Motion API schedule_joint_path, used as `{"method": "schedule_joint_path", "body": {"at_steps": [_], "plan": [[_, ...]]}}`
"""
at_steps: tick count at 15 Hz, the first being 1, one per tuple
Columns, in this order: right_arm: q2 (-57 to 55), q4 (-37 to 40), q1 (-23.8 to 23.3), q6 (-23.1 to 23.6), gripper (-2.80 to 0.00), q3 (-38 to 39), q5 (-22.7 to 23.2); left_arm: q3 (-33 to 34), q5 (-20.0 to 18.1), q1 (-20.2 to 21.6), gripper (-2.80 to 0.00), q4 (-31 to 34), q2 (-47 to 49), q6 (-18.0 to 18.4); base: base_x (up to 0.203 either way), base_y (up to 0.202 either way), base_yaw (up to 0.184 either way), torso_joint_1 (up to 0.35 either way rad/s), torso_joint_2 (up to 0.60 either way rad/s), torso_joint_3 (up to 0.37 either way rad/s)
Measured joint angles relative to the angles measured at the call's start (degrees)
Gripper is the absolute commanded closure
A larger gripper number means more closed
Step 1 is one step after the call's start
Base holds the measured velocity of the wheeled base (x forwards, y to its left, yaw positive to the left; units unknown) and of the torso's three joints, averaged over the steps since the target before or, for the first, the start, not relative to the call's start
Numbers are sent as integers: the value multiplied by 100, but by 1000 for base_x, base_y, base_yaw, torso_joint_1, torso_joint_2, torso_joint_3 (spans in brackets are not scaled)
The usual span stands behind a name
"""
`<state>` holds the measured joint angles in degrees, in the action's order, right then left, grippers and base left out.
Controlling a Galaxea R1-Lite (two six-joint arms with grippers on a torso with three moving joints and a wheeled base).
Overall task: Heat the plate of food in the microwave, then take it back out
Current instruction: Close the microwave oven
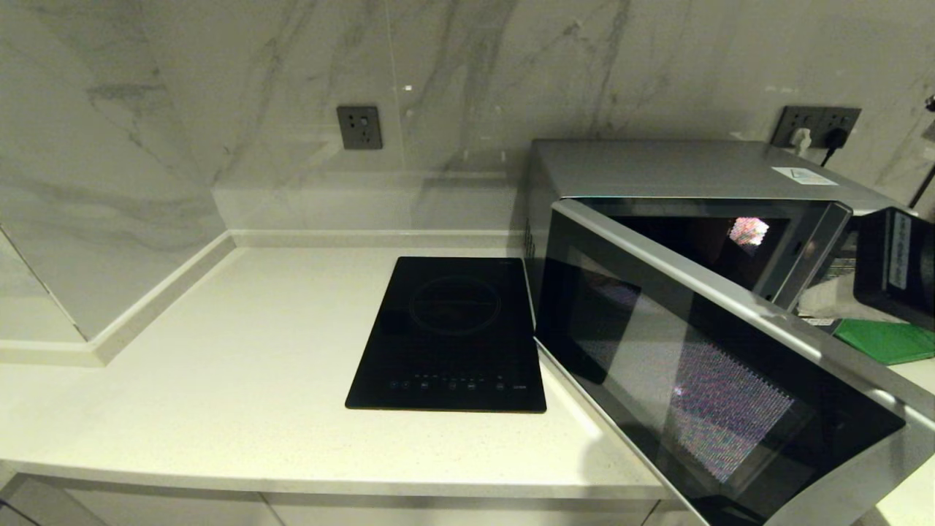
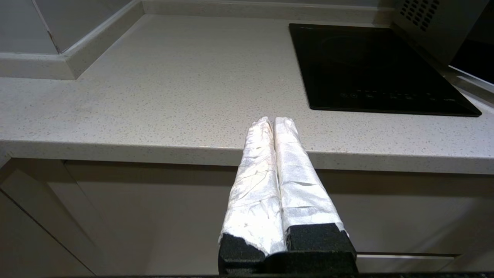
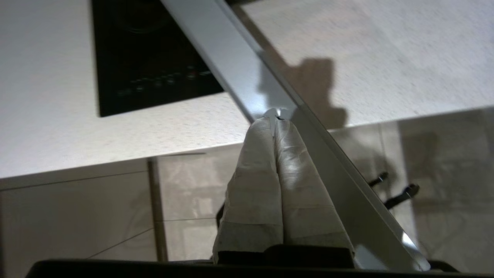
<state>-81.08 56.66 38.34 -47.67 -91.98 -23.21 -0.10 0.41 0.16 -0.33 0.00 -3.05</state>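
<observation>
The silver microwave point(image 1: 657, 172) stands at the right of the counter, its dark glass door point(image 1: 694, 380) swung wide open toward me. Its dim cavity shows no plate; the plate of food is out of view. My right gripper point(image 3: 274, 117) is shut with nothing between its fingers, and its wrapped tips touch the door's silver edge strip point(image 3: 231, 65) just in front of the counter edge. It shows in the head view. My left gripper point(image 2: 273, 120) is shut and empty, parked low before the counter's front edge, left of the cooktop.
A flat black induction cooktop point(image 1: 453, 329) lies on the white counter left of the microwave. A green tray point(image 1: 887, 340) sits to the microwave's right. Marble walls close the back and left.
</observation>
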Motion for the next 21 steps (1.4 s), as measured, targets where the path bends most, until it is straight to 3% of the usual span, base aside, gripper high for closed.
{"method": "schedule_joint_path", "body": {"at_steps": [3, 8, 14, 17, 21], "plan": [[229, -302, 1, 452, 0, 36, 408, 0, 1, 0, 0, 2, 0, -1, 0, 0, 0, 0, 0, 0], [341, -20, 16, 890, 0, 493, 987, 0, 0, 0, 0, 2, 0, -1, 0, 0, 0, 0, 0, 0], [349, 5, 7, 1055, 0, 924, 1116, 0, 2, 0, 0, 1, 0, 0, 0, 0, 0, 0, 0, 0], [235, -218, 7, 889, 0, 953, 563, 0, 0, 0, 0, 1, 0, 0, 0, 0, 0, 0, 0, 0], [-210, -900, -128, 434, 0, 1058, -989, 0, 2, 0, 0, 2, 0, -1, 0, 0, 0, 0, 0, 0]]}}
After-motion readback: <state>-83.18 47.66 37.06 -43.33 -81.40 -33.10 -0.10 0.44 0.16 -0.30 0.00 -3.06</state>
